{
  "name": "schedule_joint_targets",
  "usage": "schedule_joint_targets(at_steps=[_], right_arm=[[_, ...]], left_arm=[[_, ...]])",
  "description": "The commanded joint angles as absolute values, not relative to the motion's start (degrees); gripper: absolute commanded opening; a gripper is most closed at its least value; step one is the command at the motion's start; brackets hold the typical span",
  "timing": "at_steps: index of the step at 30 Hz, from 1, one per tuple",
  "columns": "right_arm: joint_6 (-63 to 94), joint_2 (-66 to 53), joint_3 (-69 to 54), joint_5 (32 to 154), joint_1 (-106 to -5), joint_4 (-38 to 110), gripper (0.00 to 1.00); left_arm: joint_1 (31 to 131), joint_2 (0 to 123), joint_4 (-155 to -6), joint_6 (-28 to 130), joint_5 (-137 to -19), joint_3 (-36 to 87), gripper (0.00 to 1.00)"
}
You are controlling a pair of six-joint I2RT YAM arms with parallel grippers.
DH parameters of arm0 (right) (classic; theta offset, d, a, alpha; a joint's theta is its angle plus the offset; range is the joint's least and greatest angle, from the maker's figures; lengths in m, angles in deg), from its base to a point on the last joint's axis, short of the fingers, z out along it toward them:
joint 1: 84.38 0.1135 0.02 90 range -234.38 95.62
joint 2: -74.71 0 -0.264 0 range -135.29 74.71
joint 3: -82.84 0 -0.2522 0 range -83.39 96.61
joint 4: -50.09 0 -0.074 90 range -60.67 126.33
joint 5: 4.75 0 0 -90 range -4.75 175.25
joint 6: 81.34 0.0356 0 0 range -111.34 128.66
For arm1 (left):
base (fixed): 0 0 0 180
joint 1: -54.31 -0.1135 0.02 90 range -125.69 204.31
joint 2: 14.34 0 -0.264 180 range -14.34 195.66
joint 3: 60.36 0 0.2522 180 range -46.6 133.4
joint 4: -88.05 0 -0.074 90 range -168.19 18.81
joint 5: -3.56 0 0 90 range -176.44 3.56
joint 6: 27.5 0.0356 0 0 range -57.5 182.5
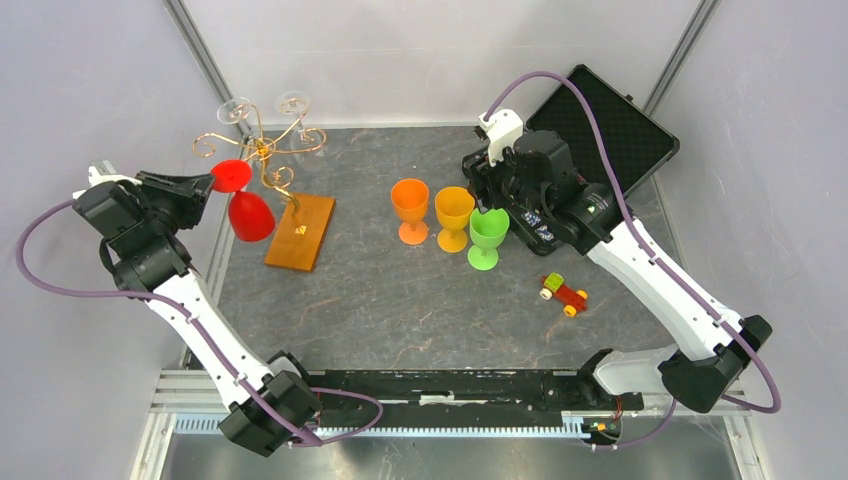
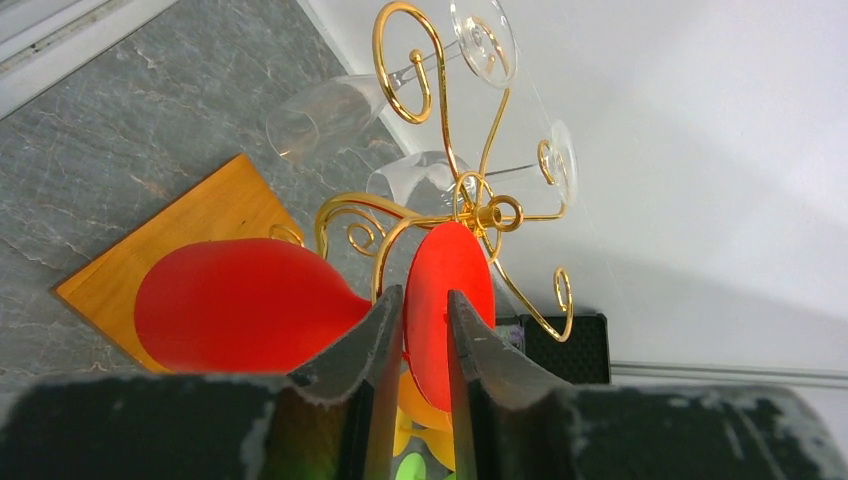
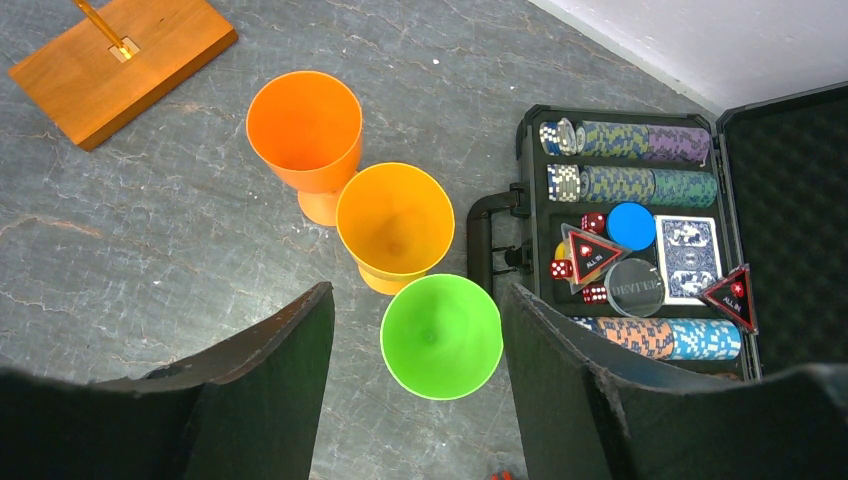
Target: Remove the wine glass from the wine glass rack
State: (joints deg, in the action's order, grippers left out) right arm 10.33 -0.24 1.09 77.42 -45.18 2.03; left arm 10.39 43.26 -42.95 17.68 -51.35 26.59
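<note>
The wine glass rack (image 1: 262,148) is a gold wire stand on an orange-brown wooden base (image 1: 300,232) at the back left. A red wine glass (image 1: 250,215) hangs upside down at its left arm. My left gripper (image 1: 205,180) is still slightly open around the glass's round red foot (image 2: 450,280). The bowl (image 2: 240,305) lies left of the fingers (image 2: 370,330), and the stem sits by a gold arm of the rack (image 2: 480,210). Two clear glasses (image 2: 320,118) (image 2: 560,165) hang on other arms. My right gripper (image 3: 415,290) is open and empty, above a green cup (image 3: 441,335).
Orange (image 1: 410,205), yellow (image 1: 454,215) and green (image 1: 488,235) cups stand mid-table. An open black case (image 1: 610,125) with poker chips and cards (image 3: 640,240) lies at the back right. A small toy car (image 1: 563,292) sits right of the cups. White walls close in on both sides.
</note>
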Motion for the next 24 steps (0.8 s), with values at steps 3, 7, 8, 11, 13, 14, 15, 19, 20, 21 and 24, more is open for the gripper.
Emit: schedule_joint_targets(at_steps=[3,7,8,11,13,14,15,19,20,21,24], right_arm=[[10.3,-0.7,1.1,77.2,-45.4,4.3,0.67],[10.3,-0.6,0.9,77.1,-45.5,4.2,0.67],[10.3,-0.5,0.9,77.1,-45.4,4.2,0.67],[10.3,-0.7,0.8,77.1,-45.4,4.3,0.66],[10.2,-0.7,0.8,77.2,-45.5,4.3,0.66],[10.2,-0.8,0.8,77.2,-45.4,4.3,0.67],[10.2,-0.8,0.8,77.2,-45.4,4.4,0.67],[10.2,-0.7,0.8,77.3,-45.4,4.4,0.66],[10.2,-0.8,0.8,77.3,-45.4,4.4,0.66],[10.2,-0.8,0.8,77.3,-45.4,4.4,0.66],[10.2,-0.7,0.8,77.3,-45.4,4.5,0.66]], left_arm=[[10.1,42.2,-48.9,12.7,-47.7,23.1,0.23],[10.1,42.0,-50.1,11.6,-46.7,22.2,0.2],[10.1,41.9,-50.4,11.3,-46.4,21.9,0.2],[10.1,41.9,-51.2,10.5,-45.7,21.0,0.23],[10.2,42.0,-51.9,10.0,-45.4,20.3,0.24],[10.1,42.1,-52.3,9.7,-45.2,19.9,0.24],[10.1,42.2,-52.8,9.4,-45.1,19.6,0.25],[10.2,42.5,-54.7,7.9,-44.5,18.5,0.24],[10.2,42.6,-55.0,7.6,-44.3,18.4,0.24],[10.2,42.8,-55.3,7.4,-44.1,18.4,0.23],[10.2,43.0,-56.1,6.9,-43.4,18.4,0.17]])
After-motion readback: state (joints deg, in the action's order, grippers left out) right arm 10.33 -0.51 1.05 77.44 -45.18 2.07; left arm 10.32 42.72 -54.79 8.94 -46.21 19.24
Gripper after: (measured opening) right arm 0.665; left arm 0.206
